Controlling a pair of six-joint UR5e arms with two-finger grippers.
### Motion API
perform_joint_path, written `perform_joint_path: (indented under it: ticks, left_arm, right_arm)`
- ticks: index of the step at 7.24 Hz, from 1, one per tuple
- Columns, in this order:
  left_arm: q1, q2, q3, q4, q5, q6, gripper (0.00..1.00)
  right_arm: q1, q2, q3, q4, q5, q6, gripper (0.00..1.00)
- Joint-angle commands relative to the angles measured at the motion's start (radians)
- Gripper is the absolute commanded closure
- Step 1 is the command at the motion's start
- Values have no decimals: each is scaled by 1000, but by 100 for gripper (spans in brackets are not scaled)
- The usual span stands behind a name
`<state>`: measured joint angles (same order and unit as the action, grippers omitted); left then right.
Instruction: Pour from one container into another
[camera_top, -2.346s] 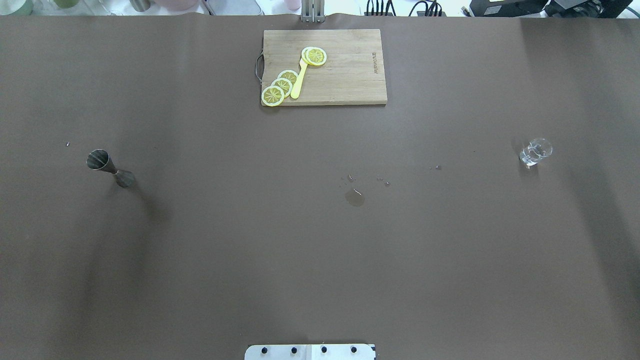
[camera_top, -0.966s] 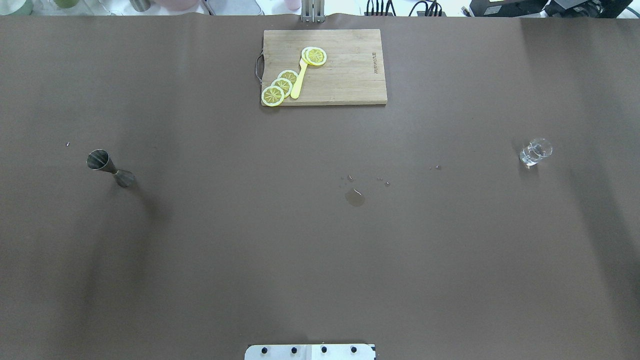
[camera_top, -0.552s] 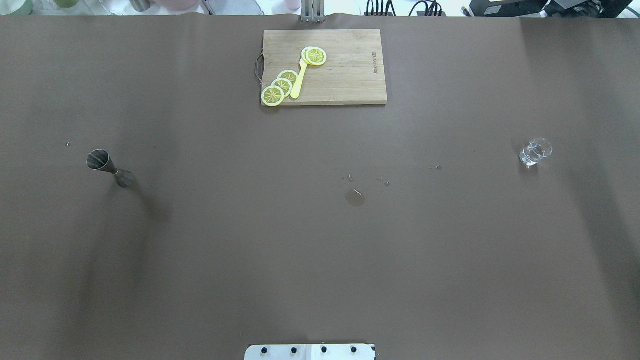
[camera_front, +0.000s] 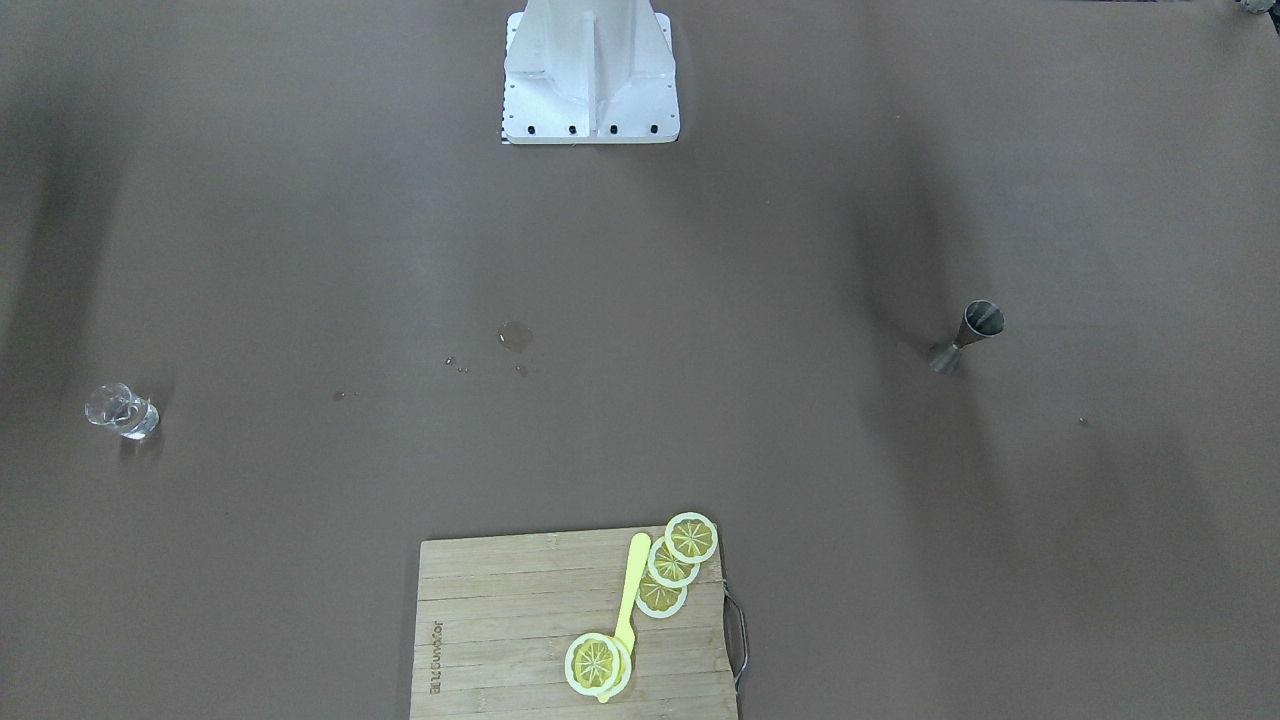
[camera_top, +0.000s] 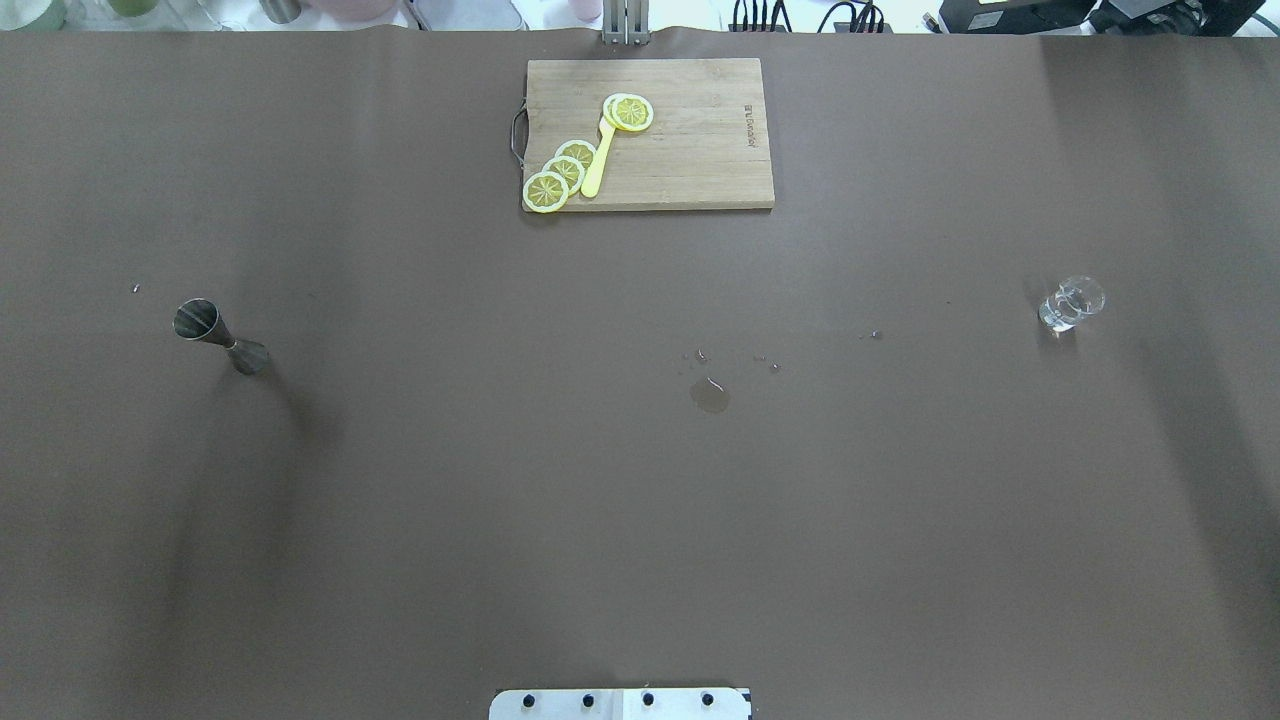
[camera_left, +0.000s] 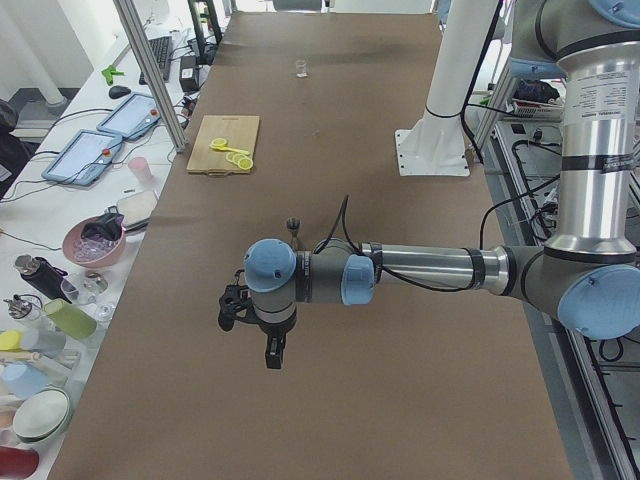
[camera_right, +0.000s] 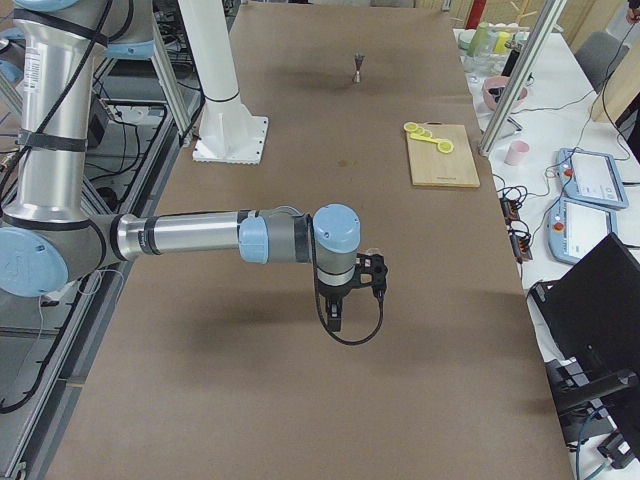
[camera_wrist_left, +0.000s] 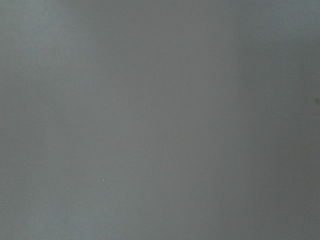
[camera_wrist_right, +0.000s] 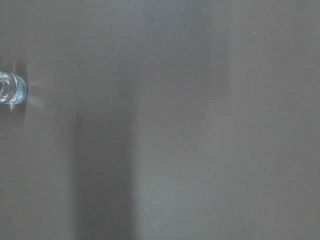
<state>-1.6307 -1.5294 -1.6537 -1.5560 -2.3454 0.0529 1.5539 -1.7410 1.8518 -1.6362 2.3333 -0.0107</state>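
Jigger upright, well off cutting board toward robot's left; glass well off board, opposite side. We judge steel light, stiff, slick: grip narrow waist. Left gripper, right gripper: jaw state, we cannot tell.

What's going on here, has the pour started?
Not yet, nothing is being handled. The jigger stands untouched on the robot's left side of the table, and the glass stands far off on its right side. Both arms hover above the table and show only in the side views, so I can't tell whether the left gripper or right gripper is open. A small puddle lies mid-table.
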Motion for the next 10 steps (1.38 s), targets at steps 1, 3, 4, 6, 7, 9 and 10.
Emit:
perform_joint_path:
  ticks: [1,3,4,6,7,9,10]
  left_arm:
    - [0,-8,5,-1,2,-7,1]
    - [0,-44,-6,-4,0,-2,1]
    - [0,-60,-3,-21,0,-2,1]
    - [2,-63,-9,-73,-2,-2,2]
    - [2,-63,0,-135,0,-5,1]
    - [12,-67,-17,-157,0,-106,2]
    - [38,-60,-23,-191,0,-110,2]
  right_arm:
    - [0,0,-2,1,-3,2,0]
    - [0,0,-3,1,-5,3,0]
    - [0,-2,-2,1,-5,2,0]
    - [-2,0,-3,1,-11,0,0]
    - [-2,0,-3,1,-20,-8,0]
    - [-2,12,-3,60,-22,-23,0]
    - [-12,12,-8,131,-20,-18,0]
